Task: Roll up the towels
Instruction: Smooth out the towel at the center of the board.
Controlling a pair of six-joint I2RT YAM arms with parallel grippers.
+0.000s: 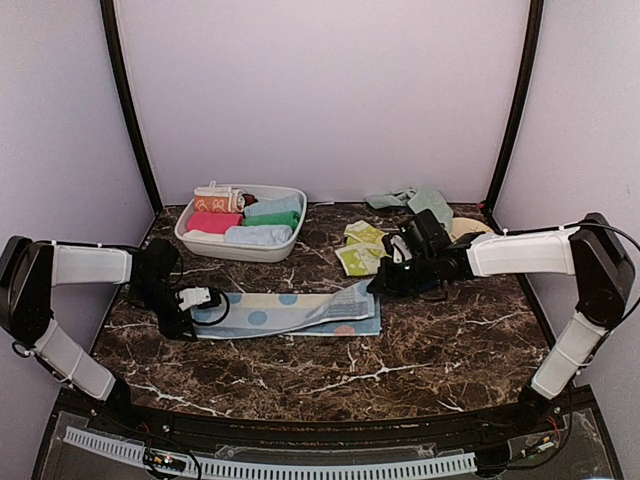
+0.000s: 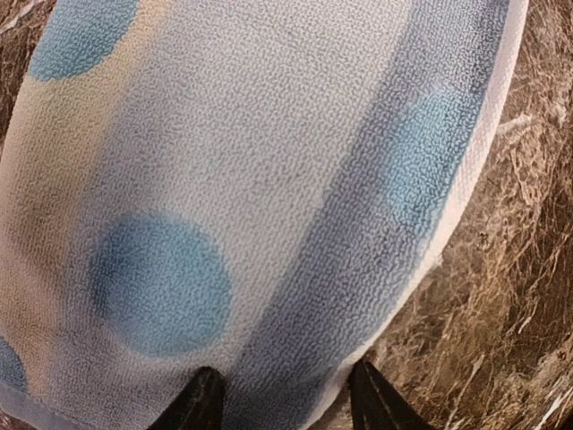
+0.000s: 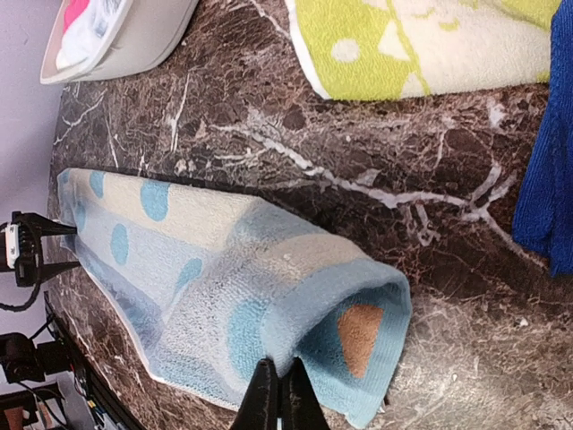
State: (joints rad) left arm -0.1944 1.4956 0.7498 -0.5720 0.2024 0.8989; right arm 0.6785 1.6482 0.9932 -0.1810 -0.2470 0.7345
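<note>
White oval tub (image 1: 240,253) at back left of dark marble table (image 1: 400,360), beige disc (image 1: 468,228) at back right, lilac walls (image 1: 320,90).

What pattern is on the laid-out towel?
The towel: cream and light-blue bands, blue dots; left wrist view.

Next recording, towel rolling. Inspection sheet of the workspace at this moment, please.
Surface: dark marbled tabletop, no spill seen.
Job's things: light-blue spotted towel lies as a long strip, its right end curled over; yellow-green towel and mint towel loose at back right; rolled towels in the white tub.
Clutter: beige disc behind the right arm.
Grippers: left gripper, jaws apart over the strip's left end; right gripper, jaws shut at the curled end, pinch on cloth not discernible.
Cables: black cable looped at the left wrist, over the towel's left end.
Surroundings: plain lilac walls, black corner posts.
</note>
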